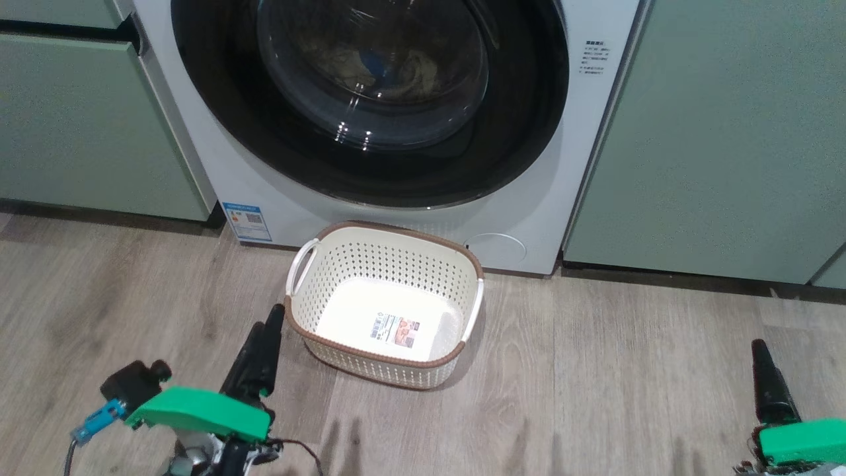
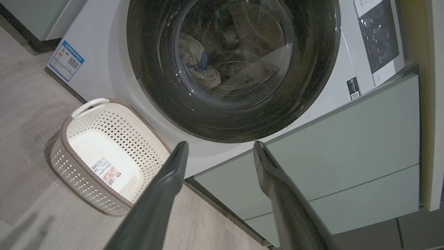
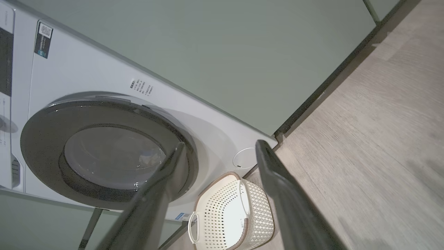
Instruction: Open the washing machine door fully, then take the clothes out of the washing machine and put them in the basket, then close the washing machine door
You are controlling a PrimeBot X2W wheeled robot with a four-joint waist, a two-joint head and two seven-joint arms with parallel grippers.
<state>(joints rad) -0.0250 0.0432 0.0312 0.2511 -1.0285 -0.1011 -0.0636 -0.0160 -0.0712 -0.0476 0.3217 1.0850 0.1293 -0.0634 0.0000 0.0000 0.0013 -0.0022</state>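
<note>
Head view: opening the washing machine door (image 1: 370, 92) may knock the basket (image 1: 396, 258) just below; left gripper (image 2: 220, 147) and right gripper (image 3: 220, 147) both released.

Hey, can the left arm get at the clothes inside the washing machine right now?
Probably not yet. The washing machine door looks shut, so the clothes sit behind its glass. The left claw is open and empty, with nothing between it and the door, so it could likely go for the door first.
</note>
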